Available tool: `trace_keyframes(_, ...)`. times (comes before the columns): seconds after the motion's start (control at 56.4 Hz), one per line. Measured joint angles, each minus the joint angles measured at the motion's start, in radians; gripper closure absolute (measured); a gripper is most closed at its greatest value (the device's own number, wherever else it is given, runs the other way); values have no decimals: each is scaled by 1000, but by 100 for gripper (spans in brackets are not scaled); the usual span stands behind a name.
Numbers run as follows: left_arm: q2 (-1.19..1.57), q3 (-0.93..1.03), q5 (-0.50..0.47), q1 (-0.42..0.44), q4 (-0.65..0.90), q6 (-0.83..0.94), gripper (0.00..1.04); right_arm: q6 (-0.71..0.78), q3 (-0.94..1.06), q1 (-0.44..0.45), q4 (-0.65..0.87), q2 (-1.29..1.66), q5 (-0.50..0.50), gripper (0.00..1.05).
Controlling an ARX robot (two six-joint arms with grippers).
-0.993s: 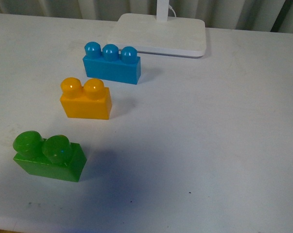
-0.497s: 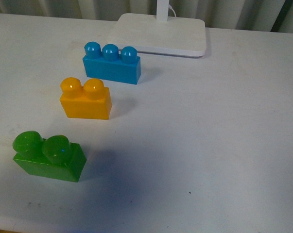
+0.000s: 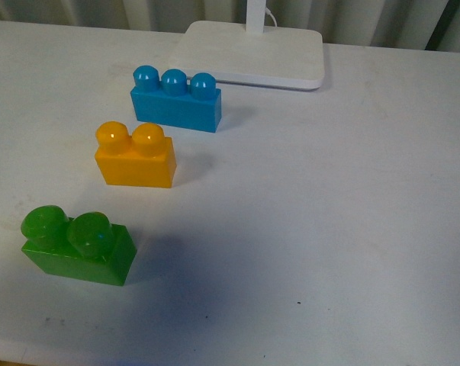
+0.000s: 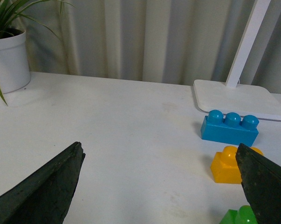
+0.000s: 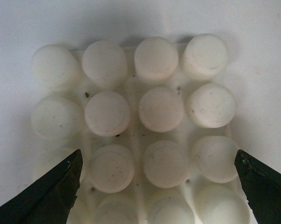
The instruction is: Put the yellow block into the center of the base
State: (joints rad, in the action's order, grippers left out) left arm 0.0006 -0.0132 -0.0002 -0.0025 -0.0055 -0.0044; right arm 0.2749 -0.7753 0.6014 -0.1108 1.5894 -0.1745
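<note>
Worktop (image 3: 329, 191), white, w/ three bricks in a diagonal row: yellow block (image 3: 135, 156) btwn blue brick (image 3: 176, 103) and green brick (image 3: 77, 245), none touching. Left claw (image 4: 159, 156) wide open, empty, facing them. Right claw (image 5: 157, 158) wide open, empty, over studded base (image 5: 161, 109).

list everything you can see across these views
yellow block: one, orange-yellow, two studs, middle of the brick row
blue brick: one, blue, three studs, far end of the row, near the lamp
green brick: one, green, two studs, nearest the robot
base: one, white, studded, seen only in the right wrist view
lamp: one, white, flat foot and pole, far table edge
potted plant: one, white pot, on the table
table: one, white
curtain: pale, behind the table
left fingers: two, dark, spread, holding nothing
right fingers: two, dark, spread over the base
</note>
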Motion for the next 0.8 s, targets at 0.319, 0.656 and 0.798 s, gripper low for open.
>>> trace_keyframes(0.319,0,0,0,0,0,0,6,24,-23,-4,14,47,10,9)
trace_keyframes(0.656,0,0,0,0,0,0,6,-15,-5,-53,17,38,16,9)
trace_keyframes(0.798,0,0,0,0,0,0,6,-72,31,-111,9,10,11,9)
